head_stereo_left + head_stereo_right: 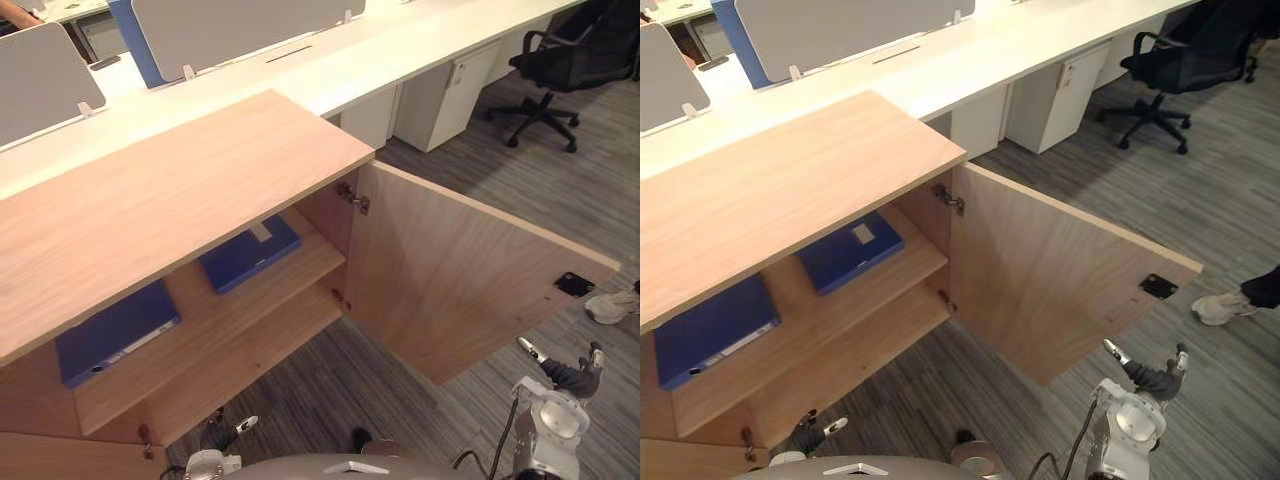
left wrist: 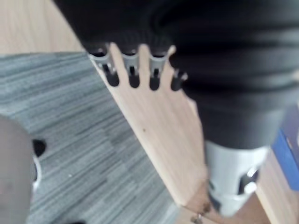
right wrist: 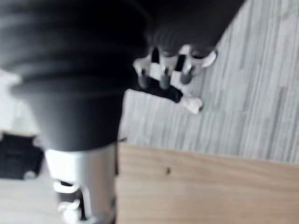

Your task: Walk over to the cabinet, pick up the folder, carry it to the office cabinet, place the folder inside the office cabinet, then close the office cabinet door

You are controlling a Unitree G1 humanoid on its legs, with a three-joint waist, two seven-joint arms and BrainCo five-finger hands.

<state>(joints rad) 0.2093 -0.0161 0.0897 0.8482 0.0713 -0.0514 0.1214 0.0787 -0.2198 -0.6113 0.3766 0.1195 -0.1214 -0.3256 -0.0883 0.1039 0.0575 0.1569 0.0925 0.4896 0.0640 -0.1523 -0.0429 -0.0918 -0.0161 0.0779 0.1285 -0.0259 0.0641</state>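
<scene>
Nearest the lens, the robot's right hand (image 1: 568,375) hangs over grey striped carpet (image 1: 330,400) just off the free edge of the cabinet door (image 1: 470,270), its silver, dark-tipped fingers spread loose and holding nothing. At the opposite lower corner the left hand (image 2: 133,70) hovers by the cabinet's open front, fingers straight and likewise empty.

The office cabinet (image 1: 170,200), in pale wood-grain board with a broad flat top, stands with its door swung wide on two small metal hinges (image 1: 352,197); a black square catch (image 1: 574,284) sits near the door's outer edge.

Inside, a flat blue folder (image 1: 250,252) with a pale label lies toward the right end of the upper shelf (image 1: 230,310), close to the hinge side. A second blue folder (image 1: 115,330) lies flat at the shelf's left end, well apart from it.

Behind runs a long white desk (image 1: 400,50) with grey rounded screens (image 1: 230,30) and a black wheeled chair (image 1: 545,60). A person's white shoe (image 1: 610,306) rests on the carpet past the door.
</scene>
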